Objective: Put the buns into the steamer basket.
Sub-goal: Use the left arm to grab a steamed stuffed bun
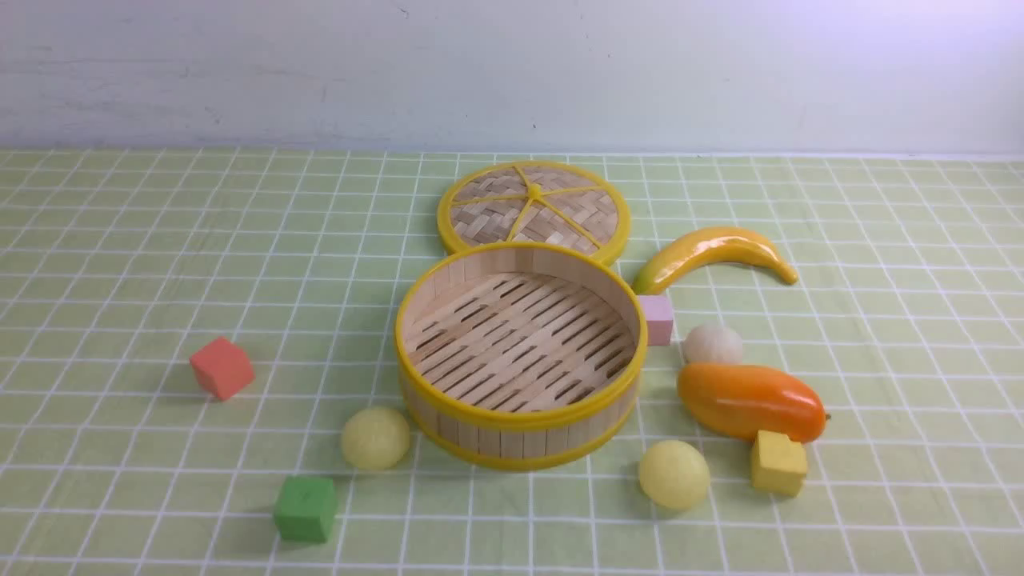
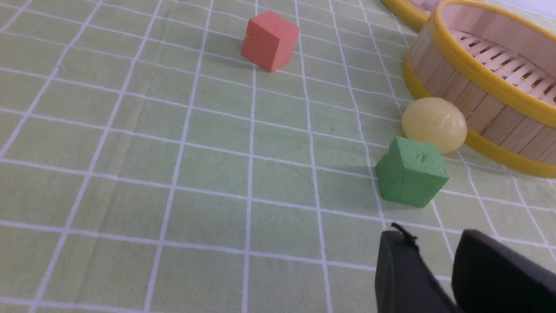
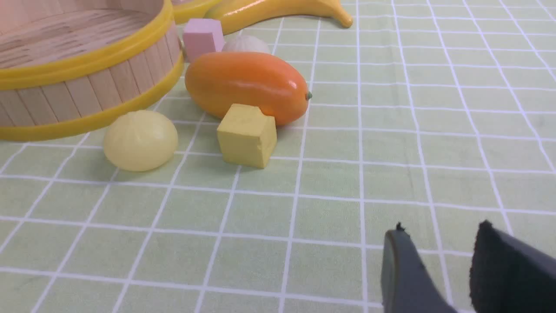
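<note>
Green checked tablecloth (image 1: 160, 280) runs back to a pale wall (image 1: 512, 64); neither arm shows in the front view.

The left gripper (image 2: 434, 243) hangs low over the cloth, its two dark fingers apart with nothing between them. Well off ahead of it stands a red cube (image 2: 270, 40), alone, with bare cloth on every side. Nearest ahead sits a green cube (image 2: 410, 176). Just beyond that cube lies the left yellow bun (image 2: 434, 124), so the cube stands in the line from pincer to bun. The bun rests close by the wall of the steamer basket (image 2: 478, 93); whether they touch I cannot tell.

The basket's slatted floor is bare: all three buns lie outside it. A flat woven lid (image 1: 528, 208) lies just behind its far rim.

The right gripper (image 3: 441, 234) also hangs low, fingers parted and holding nothing. A stretch of bare cloth lies ahead of it, and more to its outer side. Beyond that stretch the right yellow bun (image 3: 140, 140) rests near the basket's lower rim, with a yellow cube (image 3: 246, 135) just beside it. The cube sits against an orange mango (image 3: 245, 84). Behind the mango the off-white bun (image 3: 246, 44) shows only its top, next to a pink cube (image 3: 203, 37). A banana (image 3: 278, 8) lies farthest off.
</note>
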